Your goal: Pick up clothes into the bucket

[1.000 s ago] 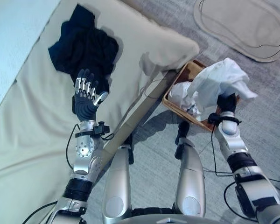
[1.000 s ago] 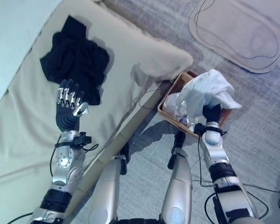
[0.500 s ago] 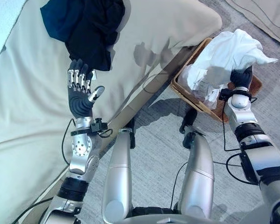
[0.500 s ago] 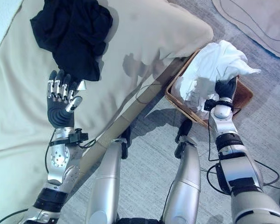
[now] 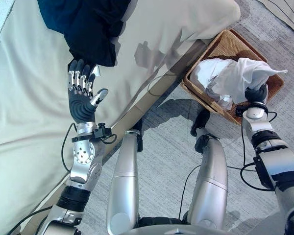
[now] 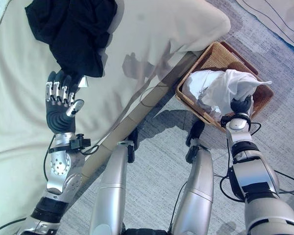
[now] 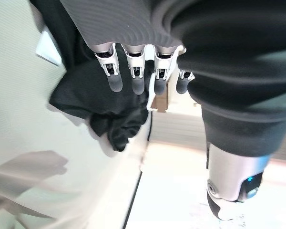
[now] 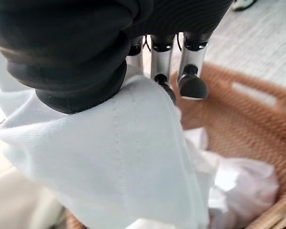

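White garment (image 5: 240, 78) is draped over my right hand (image 5: 257, 93), fingers curled into the cloth, held low over the wicker basket (image 5: 225, 41). More white cloth (image 6: 196, 83) already lies in the basket under my fingertips. A loose tail sticks out past my fingers toward the basket's far rim.

Risk: if I let go here, that tail may hang over the rim and drag the piece out onto the floor. The fabric could also snag on my fingertips when I open (thin cloth, wrapped tight).

Left hand (image 5: 82, 95): fingers straight and apart, holding nothing, tips just short of the dark garment (image 5: 90, 24) on the beige bed (image 5: 29, 122). A reach from here could shove it away rather than gather it.
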Motion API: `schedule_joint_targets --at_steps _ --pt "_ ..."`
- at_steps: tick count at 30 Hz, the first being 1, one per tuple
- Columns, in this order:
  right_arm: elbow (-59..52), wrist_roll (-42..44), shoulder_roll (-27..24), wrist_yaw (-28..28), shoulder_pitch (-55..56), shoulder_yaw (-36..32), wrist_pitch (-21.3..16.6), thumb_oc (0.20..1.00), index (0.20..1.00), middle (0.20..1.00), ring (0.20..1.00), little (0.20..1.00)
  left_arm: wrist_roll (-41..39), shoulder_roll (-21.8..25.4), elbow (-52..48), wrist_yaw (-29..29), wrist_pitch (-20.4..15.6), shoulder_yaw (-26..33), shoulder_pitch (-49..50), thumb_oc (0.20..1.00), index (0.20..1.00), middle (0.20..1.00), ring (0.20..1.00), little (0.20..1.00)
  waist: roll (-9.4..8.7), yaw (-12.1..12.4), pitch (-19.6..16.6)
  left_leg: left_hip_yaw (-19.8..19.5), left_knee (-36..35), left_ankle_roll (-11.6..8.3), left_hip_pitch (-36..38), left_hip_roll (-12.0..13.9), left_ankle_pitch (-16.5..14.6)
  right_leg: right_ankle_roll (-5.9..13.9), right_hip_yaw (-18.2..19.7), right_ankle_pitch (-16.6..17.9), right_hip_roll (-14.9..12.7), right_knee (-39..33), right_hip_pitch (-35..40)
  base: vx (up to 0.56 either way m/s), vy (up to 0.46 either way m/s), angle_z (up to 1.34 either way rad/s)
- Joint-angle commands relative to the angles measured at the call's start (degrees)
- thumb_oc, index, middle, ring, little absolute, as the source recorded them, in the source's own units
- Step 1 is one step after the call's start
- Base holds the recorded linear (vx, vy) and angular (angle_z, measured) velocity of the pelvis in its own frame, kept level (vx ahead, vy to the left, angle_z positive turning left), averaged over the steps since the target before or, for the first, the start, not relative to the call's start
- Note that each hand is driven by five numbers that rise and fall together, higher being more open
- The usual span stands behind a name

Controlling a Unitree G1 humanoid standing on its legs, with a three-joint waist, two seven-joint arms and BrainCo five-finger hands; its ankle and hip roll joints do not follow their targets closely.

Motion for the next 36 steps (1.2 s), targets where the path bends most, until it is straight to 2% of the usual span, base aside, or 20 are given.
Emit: schedule_joint_targets --at_steps 1,17,18,19,20,25,36 --pt "3.3 0.8 -5.8 -2.3 -0.6 -0.9 0.5 0.2 0.2 0.2 0.2 0.2 1.0 -1.4 -5.9 0.2 -3.0 1.3 1.5 1.0 1.0 1.0 1.0 1.0 4.09 -0.7 -1.9 2.0 2.9 0.36 -2.9 -0.2 -1.5 1.93 3.2 -7.7 -0.3 8.4 1.2 0.0 0.011 -0.07" --pt "4.3 -0.2 -7.9 -2.8 -4.2 1.3 1.3 0.2 0.2 0.2 0.2 0.2 -0.9 -0.9 -7.8 0.0 -2.9 2.6 2.6 1.0 1.0 1.0 1.0 1.0 3.56 -0.7 -2.6 2.5 3.8 0.8 -5.2 -0.3 -1.5 1.61 4.1 -7.6 -0.2 9.1 -1.3 0.0 -0.001 -0.01" --pt "4.7 -0.5 -7.9 -2.7 -4.2 1.4 1.5 0.228 0.228 0.228 0.228 0.228 -1.0 -0.9 -7.8 -0.1 -2.9 2.5 2.6 1.0 1.0 1.0 1.0 1.0 3.58 -0.7 -2.6 2.5 3.8 0.82 -5.2 -0.4 -1.5 1.59 4.1 -7.6 -0.2 9.0 -1.3 0.0 0.0 0.0" --pt "5.3 -0.8 -7.6 -2.6 -4.4 1.6 2.0 0.573 0.573 0.573 0.573 0.573 -1.3 -0.9 -7.9 -0.1 -2.9 2.5 2.5 1.0 1.0 1.0 1.0 1.0 3.6 -0.7 -2.7 2.5 3.6 0.82 -5.1 -0.3 -1.4 1.58 4.0 -7.5 -0.3 9.0 -1.3 0.0 0.0 0.0" --pt "5.9 -1.4 -7.3 -2.4 -4.6 1.9 2.4 1.0 1.0 1.0 1.0 1.0 -1.4 -0.9 -7.9 0.0 -2.8 2.6 2.6 1.0 1.0 1.0 1.0 1.0 3.57 -0.6 -2.8 2.5 3.4 0.84 -5.0 -0.3 -1.4 1.6 3.9 -7.5 -0.3 8.8 -1.2 0.0 0.0 0.0" --pt "6.7 -1.5 -6.4 -2.1 -4.5 1.8 2.7 1.0 1.0 1.0 1.0 1.0 -1.5 -0.8 -7.8 -0.1 -2.8 2.9 2.2 1.0 1.0 1.0 1.0 1.0 3.65 -0.4 -3.4 2.4 2.4 0.9 -4.7 -0.4 -1.1 1.74 3.7 -7.4 -0.2 8.1 -0.9 0.0 -0.009 0.01" --pt "7.5 -13.7 -4.8 -1.8 -3.8 7.3 6.1 1.0 1.0 1.0 1.0 1.0 -1.6 -1.2 -7.9 -0.3 -2.4 3.9 2.1 1.0 1.0 1.0 1.0 1.0 3.04 -0.5 -4.3 2.3 -0.4 0.86 -3.2 0.1 -0.1 1.81 2.8 -6.7 0.1 6.0 0.5 0.0 0.0 0.0"
